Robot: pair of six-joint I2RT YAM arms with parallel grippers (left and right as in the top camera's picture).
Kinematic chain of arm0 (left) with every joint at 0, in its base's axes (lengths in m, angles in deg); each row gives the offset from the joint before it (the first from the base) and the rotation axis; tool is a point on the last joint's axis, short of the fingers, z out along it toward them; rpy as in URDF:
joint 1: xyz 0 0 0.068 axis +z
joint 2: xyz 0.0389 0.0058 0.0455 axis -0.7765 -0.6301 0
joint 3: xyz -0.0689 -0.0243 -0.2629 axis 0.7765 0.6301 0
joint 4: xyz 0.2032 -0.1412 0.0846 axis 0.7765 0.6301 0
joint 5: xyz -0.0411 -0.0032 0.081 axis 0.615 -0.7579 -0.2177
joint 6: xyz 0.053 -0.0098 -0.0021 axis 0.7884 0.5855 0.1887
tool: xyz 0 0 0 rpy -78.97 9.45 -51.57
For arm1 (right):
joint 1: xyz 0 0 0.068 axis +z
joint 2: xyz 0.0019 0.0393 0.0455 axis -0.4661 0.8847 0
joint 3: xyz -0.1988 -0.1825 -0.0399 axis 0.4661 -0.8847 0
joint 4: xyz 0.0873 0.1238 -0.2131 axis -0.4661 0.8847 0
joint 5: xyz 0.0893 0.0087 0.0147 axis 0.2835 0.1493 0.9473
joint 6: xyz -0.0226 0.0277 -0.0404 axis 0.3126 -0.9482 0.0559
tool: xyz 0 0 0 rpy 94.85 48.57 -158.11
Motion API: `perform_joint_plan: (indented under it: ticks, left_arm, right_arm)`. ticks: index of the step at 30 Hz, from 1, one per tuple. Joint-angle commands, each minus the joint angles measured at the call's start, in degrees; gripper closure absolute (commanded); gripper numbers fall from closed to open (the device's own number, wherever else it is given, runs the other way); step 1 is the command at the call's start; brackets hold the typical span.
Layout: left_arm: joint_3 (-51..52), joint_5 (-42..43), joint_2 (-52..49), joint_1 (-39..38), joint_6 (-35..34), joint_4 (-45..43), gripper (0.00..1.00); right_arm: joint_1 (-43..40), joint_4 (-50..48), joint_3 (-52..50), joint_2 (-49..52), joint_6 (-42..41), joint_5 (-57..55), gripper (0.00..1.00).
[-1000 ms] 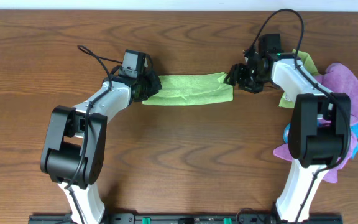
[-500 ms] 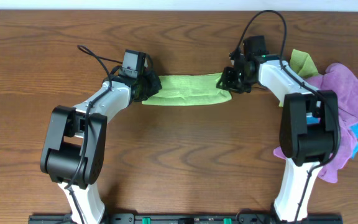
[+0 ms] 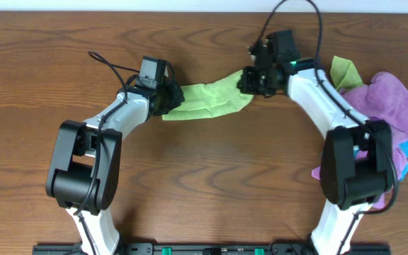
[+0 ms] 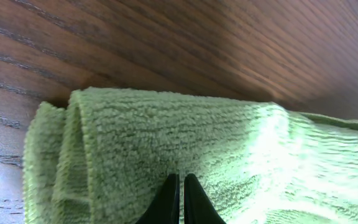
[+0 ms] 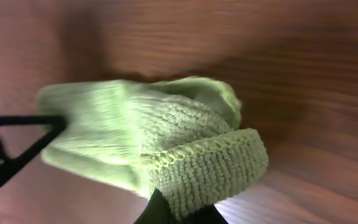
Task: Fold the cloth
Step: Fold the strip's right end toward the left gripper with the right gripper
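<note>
Our left tool (image 3: 167,99) and right tool (image 3: 250,79) pinch the cloth (image 3: 207,101). We think it's mid-fold; next the lifted end goes beside the left tool.

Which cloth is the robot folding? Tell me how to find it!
Look at the middle of the far half of the brown wooden table. The cloth is the lime-green strip stretched from the left hand to the right hand. Unlike the purple cloths and other green cloth heaped at the right edge, it alone is pinched by both hands.

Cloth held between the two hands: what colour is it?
The cloth is plain lime green, clearest in the left wrist view.
</note>
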Motion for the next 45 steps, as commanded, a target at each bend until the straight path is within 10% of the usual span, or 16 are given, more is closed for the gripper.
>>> perform_joint_plan:
  ticks: [1,30,36,45]
  left_arm:
    - [-1.1,0.0,-0.5,0.3,-0.2,0.2,0.94]
    - [-1.2,-4.7,16.2,9.8,7.2,11.0,0.94]
    - [-1.2,-4.8,17.6,10.4,7.8,11.6,0.94]
    - [-1.2,-4.7,18.9,12.3,7.8,12.5,0.91]
  right_arm:
    - [3.7,-0.3,1.8,-0.6,0.0,-1.2,0.99]
    - [23.1,-10.5,5.4,5.9,-1.4,-9.9,0.96]
    - [26.5,-11.7,5.5,7.1,0.8,-9.7,0.4]
    - [28.3,-10.6,5.5,5.7,1.5,-5.7,0.31]
